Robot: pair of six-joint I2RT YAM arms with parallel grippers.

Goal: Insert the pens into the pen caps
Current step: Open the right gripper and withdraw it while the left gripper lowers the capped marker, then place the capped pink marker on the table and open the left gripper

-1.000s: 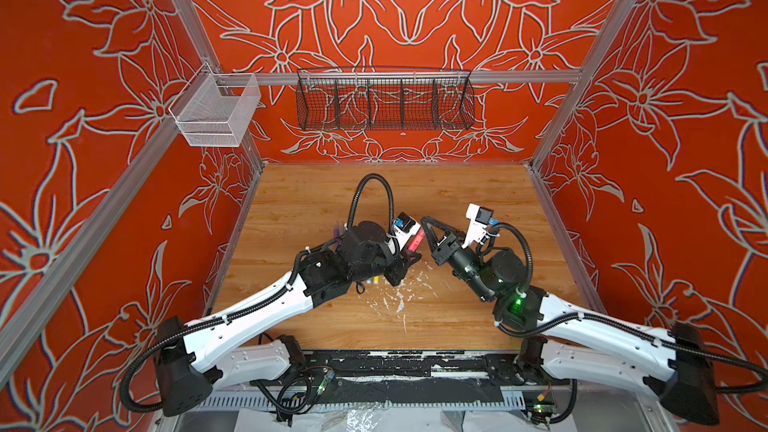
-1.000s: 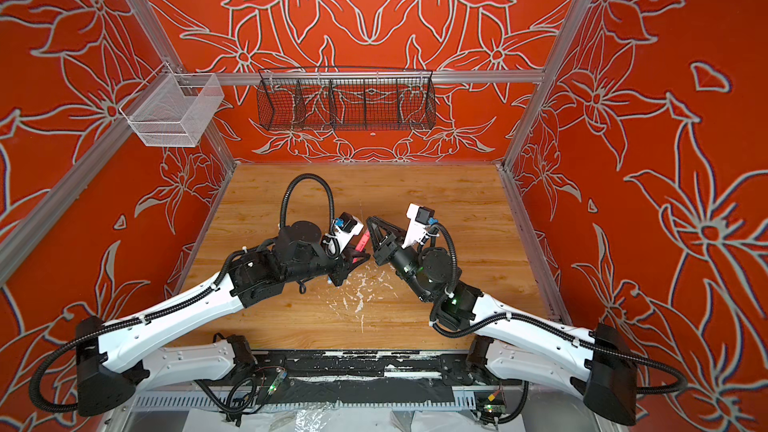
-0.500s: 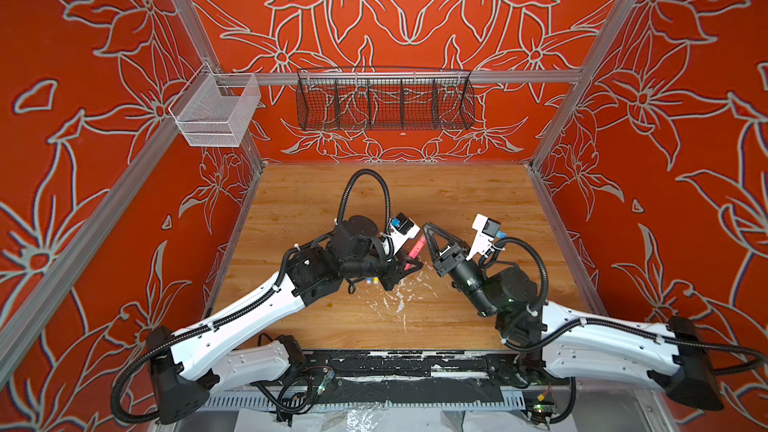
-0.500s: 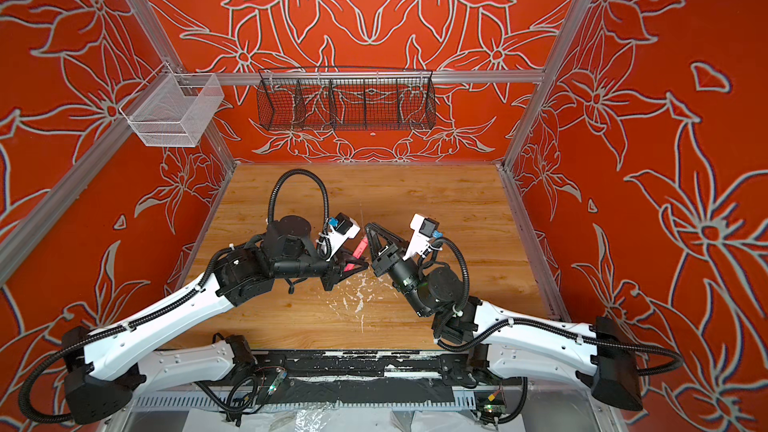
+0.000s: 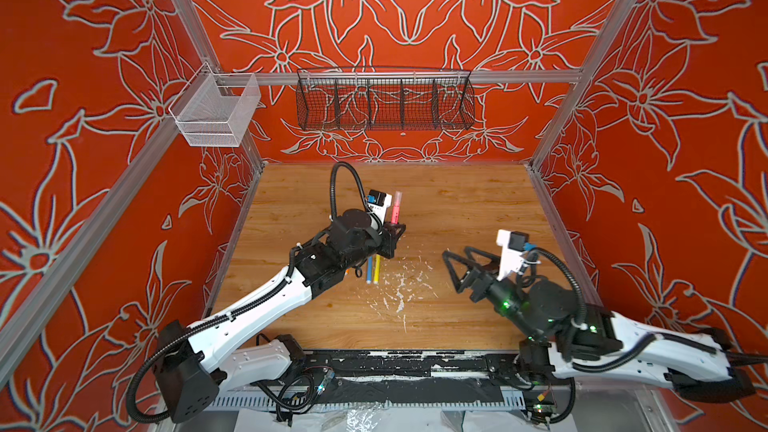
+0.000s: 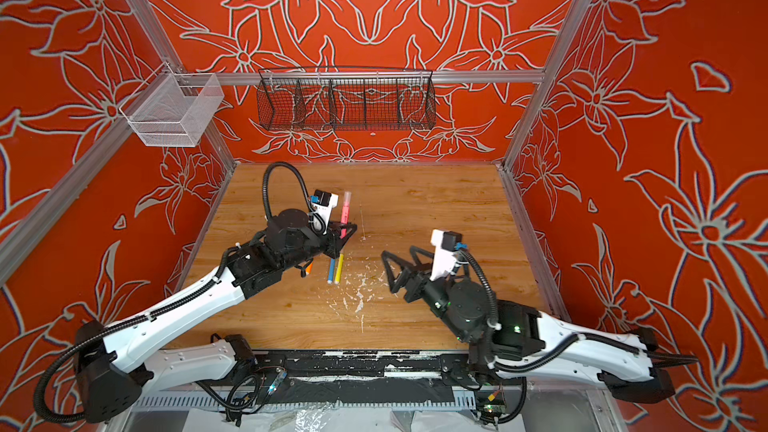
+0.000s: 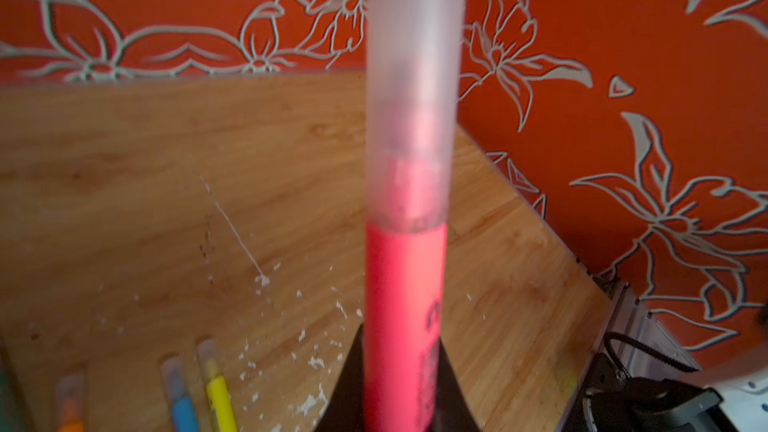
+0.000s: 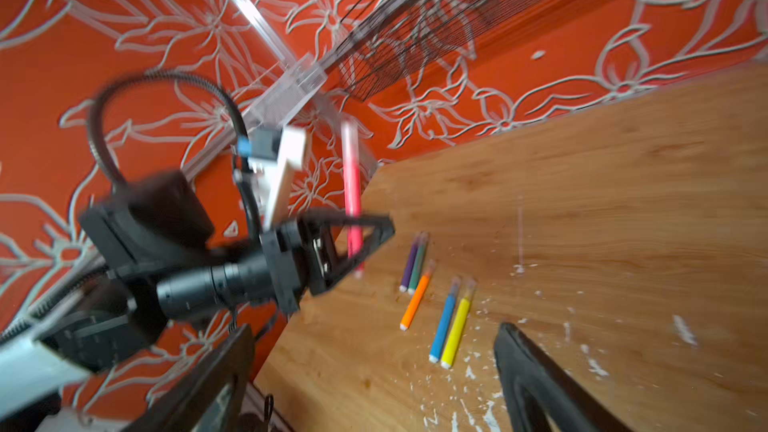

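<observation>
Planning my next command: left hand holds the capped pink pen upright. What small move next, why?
Probably lower the left hand and lay the pink pen by the yellow pen: its cap looks seated; the right hand stands open, apart.

Bright even light, wrist views motion-blurred

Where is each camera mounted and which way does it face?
Top views: high at the front, looking down on the table toward the back wall; left gripper and right gripper show.
Left wrist: on the left arm, looking along the capped pink pen it holds; its fingers show.
Right wrist: on the right arm, facing the left arm; its open fingers show.
Shared: every view shows the pink pen.
</observation>
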